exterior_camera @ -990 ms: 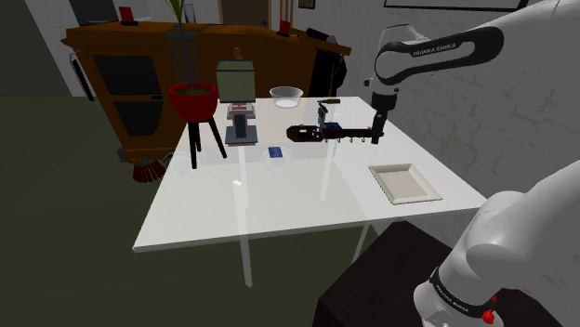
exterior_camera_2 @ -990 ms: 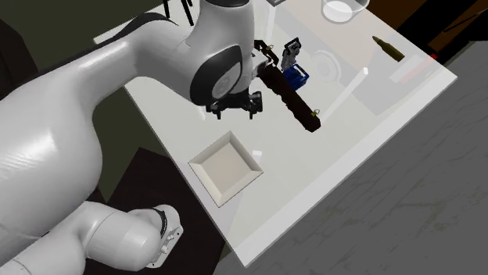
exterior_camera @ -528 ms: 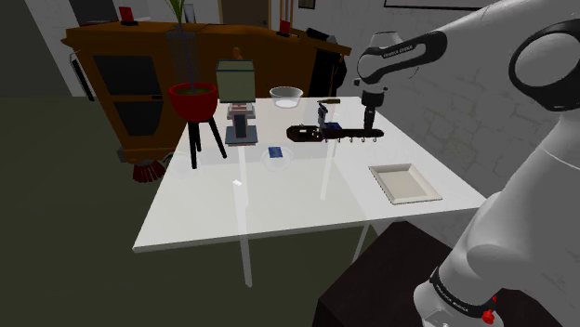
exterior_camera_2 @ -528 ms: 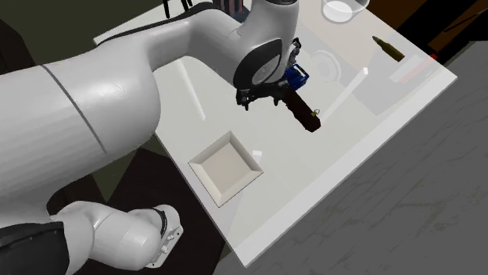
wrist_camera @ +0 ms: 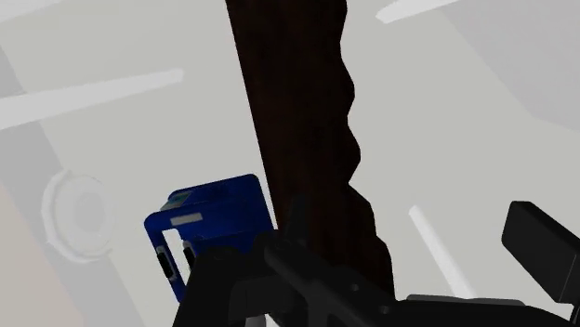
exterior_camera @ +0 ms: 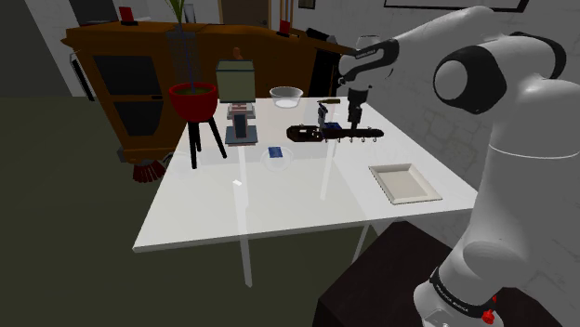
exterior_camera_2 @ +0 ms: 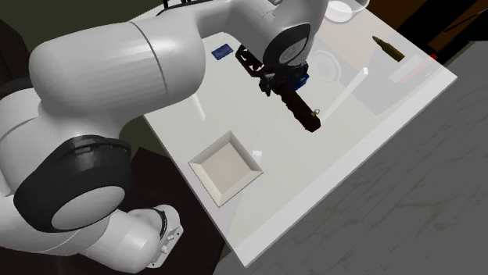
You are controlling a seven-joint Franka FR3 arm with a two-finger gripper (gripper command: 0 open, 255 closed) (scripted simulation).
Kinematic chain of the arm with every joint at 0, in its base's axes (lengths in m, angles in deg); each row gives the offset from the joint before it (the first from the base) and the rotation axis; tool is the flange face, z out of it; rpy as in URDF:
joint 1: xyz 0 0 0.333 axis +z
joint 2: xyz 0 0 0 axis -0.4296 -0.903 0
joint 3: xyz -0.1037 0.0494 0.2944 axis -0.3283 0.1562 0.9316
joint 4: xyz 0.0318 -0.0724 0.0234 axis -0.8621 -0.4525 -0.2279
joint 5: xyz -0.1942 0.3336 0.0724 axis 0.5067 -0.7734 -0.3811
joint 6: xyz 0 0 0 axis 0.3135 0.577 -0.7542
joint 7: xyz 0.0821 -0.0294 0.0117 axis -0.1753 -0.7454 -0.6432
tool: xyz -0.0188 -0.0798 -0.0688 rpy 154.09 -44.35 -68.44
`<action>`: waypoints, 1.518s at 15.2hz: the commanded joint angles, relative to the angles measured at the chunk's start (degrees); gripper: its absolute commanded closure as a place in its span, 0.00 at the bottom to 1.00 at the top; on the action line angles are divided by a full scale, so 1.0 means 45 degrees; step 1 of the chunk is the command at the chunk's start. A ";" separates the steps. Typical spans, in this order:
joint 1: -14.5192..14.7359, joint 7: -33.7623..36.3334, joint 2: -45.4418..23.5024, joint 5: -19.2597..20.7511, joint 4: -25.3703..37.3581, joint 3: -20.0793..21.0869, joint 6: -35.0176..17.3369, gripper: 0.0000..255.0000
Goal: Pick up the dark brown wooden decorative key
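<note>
One item is in question: the dark brown decorative key (exterior_camera: 321, 136) lies flat on the white counter (exterior_camera: 279, 200), on its far part in the shoulder view. It is near the glass bowl (exterior_camera: 286, 95) and well apart from the white tray (exterior_camera: 404, 182). A small blue object (wrist_camera: 218, 209) stands just beside its shaft.

Change noted: over the last second the gripper (exterior_camera: 353, 119) has travelled across to the key, from the side where the tray is toward the middle of the shaft. The arm has swung in over the counter with it. The key itself has not shifted; it rests where it lay a second ago.

Present state: in the wrist view the fingers (wrist_camera: 544, 253) stand apart, one on each side of the shaft, and no contact with it can be seen. The gripper hangs close over the key, with the blue object next to one finger.

Assessment: the approach is being lined up and the grasp has not begun; nothing is lifted. The next move, in my judgement, calls for a short descent and a closing across the narrow shaft. Risk: a finger could strike or trap the blue object, and the key's wavy edge may give an uneven seat.
</note>
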 commanded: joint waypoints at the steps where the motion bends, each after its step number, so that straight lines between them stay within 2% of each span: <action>1: -0.0410 -0.0962 -0.1130 -0.0589 0.1314 0.0197 0.0233 0.00; 2: -0.0633 -0.1357 -0.1690 -0.0840 0.2039 0.0325 0.0408 0.00; 3: -0.0667 -0.1382 -0.1731 -0.0849 0.2097 0.0356 0.0422 0.00; 10: -0.0676 -0.1521 -0.2070 -0.1045 0.1270 0.0464 -0.0709 0.00; 12: -0.0676 -0.1520 -0.2069 -0.1045 0.1269 0.0464 -0.0709 0.00; 13: -0.0671 -0.1517 -0.2048 -0.1036 0.1260 0.0460 -0.0699 1.00; 23: -0.0671 -0.1500 -0.2016 -0.1014 0.1366 0.0448 -0.0564 1.00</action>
